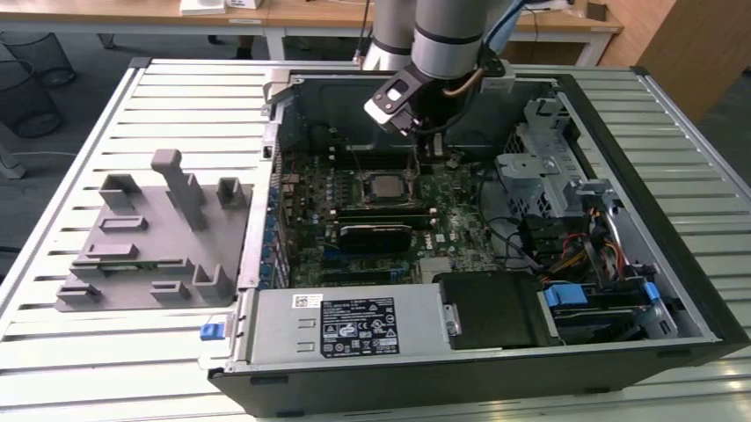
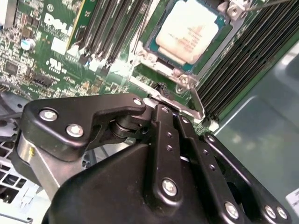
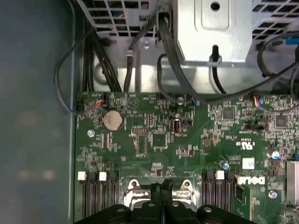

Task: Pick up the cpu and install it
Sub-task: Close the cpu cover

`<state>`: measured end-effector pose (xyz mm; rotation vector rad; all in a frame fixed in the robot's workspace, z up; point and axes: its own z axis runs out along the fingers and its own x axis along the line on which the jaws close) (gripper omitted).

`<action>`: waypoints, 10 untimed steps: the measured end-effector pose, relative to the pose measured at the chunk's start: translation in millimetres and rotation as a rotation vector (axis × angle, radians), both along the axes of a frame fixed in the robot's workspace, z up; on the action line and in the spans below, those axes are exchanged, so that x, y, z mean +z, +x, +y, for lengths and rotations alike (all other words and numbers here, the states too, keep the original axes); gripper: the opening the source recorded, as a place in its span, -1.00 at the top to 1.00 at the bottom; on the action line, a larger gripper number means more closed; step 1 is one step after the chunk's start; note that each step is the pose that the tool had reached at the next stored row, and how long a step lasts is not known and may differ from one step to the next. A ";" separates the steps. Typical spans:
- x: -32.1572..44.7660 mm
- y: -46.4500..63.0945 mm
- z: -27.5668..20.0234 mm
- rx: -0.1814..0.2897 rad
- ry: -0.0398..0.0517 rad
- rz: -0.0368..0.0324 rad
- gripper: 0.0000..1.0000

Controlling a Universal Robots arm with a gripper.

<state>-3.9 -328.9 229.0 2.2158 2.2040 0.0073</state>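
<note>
The gripper (image 3: 161,190) hangs pinched shut on nothing, just above the motherboard (image 3: 159,140). Just beside it the cpu (image 2: 187,30) sits in its socket, inside the open computer case (image 1: 470,382) on the tabletop (image 1: 118,369).

1. The arm (image 1: 452,31) is a round silver-grey tube, and a black band circles it near the wrist.
2. A black block with a pale-edged face (image 1: 393,98) is mounted at the wrist in the exterior view, with a brownish cable (image 1: 467,83) curving beside it.
3. The end effector (image 2: 159,108) is matt black in both wrist views and is built of flat linkage bars with rounded ends.
4. Round silver screws (image 2: 169,186) mark the pivots of the links.
5. In the second wrist view, a grey metal body with a small yellow mark (image 2: 29,151) sits under one black link.
6. The fingers (image 3: 154,192) are narrow and black in the first wrist view.
</note>
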 end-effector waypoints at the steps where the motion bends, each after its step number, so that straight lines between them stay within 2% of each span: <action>1: -0.4 -1.5 0.0 0.000 0.0000 0.0000 0.79; 10: -3.2 -18.2 0.1 0.000 -0.0001 0.0000 0.79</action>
